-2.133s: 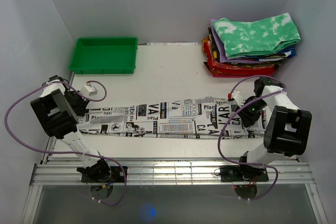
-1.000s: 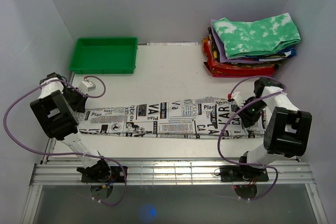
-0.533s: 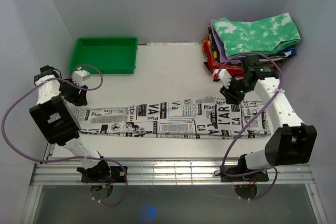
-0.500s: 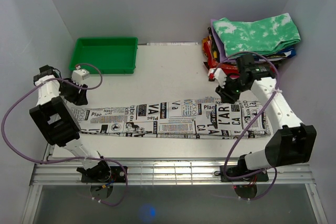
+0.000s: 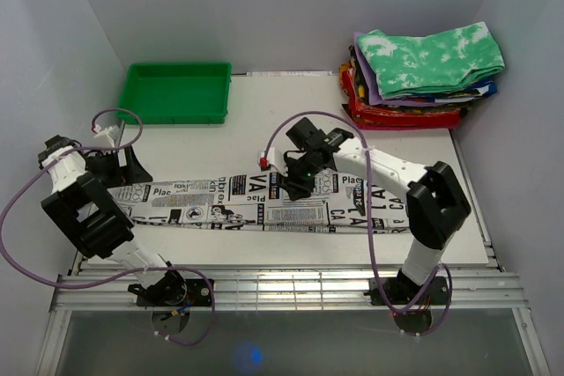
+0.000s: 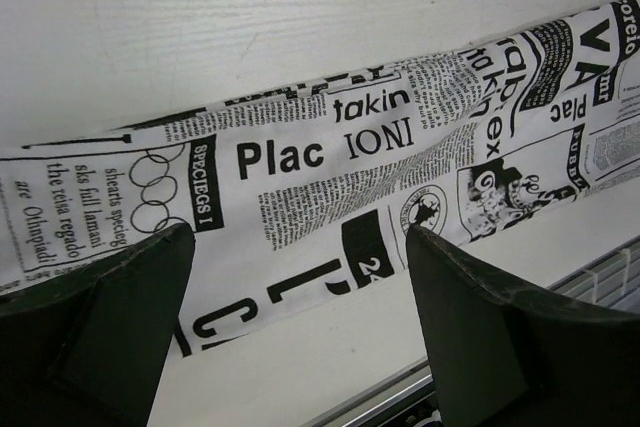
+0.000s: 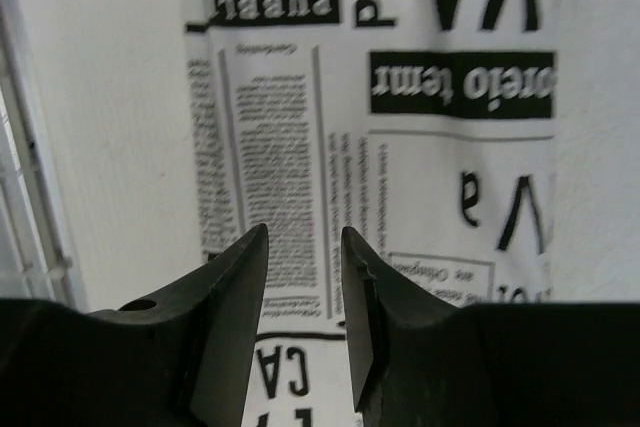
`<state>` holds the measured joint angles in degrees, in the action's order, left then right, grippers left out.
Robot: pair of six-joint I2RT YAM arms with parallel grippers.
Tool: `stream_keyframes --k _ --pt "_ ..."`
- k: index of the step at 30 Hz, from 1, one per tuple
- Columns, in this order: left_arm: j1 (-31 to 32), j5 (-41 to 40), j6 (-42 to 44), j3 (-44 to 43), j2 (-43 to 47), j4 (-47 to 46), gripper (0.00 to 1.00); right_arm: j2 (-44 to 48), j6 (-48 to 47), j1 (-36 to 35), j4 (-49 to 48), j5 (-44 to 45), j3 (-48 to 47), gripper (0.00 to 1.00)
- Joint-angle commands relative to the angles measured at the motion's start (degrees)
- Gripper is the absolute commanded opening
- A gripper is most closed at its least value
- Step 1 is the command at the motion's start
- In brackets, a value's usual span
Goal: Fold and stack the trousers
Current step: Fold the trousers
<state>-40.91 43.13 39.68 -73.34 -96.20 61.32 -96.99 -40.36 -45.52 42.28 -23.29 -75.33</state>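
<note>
The trousers, white with black newspaper print, lie flat as one long strip across the table, left to right. My left gripper hovers over their left end, open wide; in the left wrist view the printed cloth runs beyond the gripper, and bare table shows between the fingers. My right gripper hangs over the middle of the strip. In the right wrist view its jaws stand a narrow gap apart above the cloth, with nothing held.
A green tray sits at the back left. A pile of folded clothes, topped by a green-and-white tie-dye piece, stands at the back right. A metal rail runs along the near edge. White walls close in both sides.
The left gripper opened, let go of the trousers' left end and rose above it. The right arm swung from the right end of the strip to its middle.
</note>
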Motion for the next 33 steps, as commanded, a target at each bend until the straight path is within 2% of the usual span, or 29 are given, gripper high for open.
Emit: stream_keyframes --k 1,4,8,14,18,22,23,25,26,27,29,33 --pt "0.65 2.4 -4.08 3.8 2.78 -1.98 0.98 -5.12 7.92 0.43 -11.42 0.01 -11.46 0.41" --pt "0.56 -1.64 -5.48 5.74 0.93 -4.44 0.98 -12.77 9.25 0.43 -10.65 -1.05 -19.56 0.4" --pt "0.56 -5.86 -6.9 6.45 -0.65 -6.56 0.98 -20.06 6.53 0.52 -9.59 1.57 -22.49 0.39" --pt "0.56 -8.24 -8.22 6.81 -2.14 -8.14 0.98 -20.88 1.08 0.43 -8.0 5.36 -19.51 0.43" --pt "0.56 -9.47 -9.01 8.21 -3.11 -9.55 0.98 -19.73 -1.3 0.34 -9.58 7.73 -13.37 0.48" --pt "0.56 -10.52 -9.88 8.83 -4.52 -10.78 0.98 -21.22 -2.44 0.34 -11.52 11.85 -11.16 0.48" --pt "0.56 -11.31 -10.41 8.92 -4.78 -11.04 0.98 -21.57 -2.7 0.34 -11.87 12.3 -10.81 0.47" --pt "0.56 -12.37 -10.85 9.01 -5.57 -11.92 0.98 -21.49 -3.41 0.34 -13.53 13.96 -9.41 0.36" --pt "0.56 -13.59 -11.29 9.01 -5.92 -12.19 0.98 -20.96 -3.58 0.34 -13.89 14.41 -9.05 0.29" --pt "0.56 -14.13 -11.38 8.92 -6.62 -12.28 0.98 -20.52 -3.76 0.34 -14.07 14.67 -8.87 0.18" --pt "0.56 -16.4 -11.82 9.0 -7.33 -12.63 0.98 -19.03 -3.94 0.34 -13.19 15.38 -8.87 0.08" --pt "0.56 -19.13 -13.49 9.62 -8.74 -13.68 0.98 -14.2 -5.52 0.34 -12.23 15.73 -7.2 0.08"
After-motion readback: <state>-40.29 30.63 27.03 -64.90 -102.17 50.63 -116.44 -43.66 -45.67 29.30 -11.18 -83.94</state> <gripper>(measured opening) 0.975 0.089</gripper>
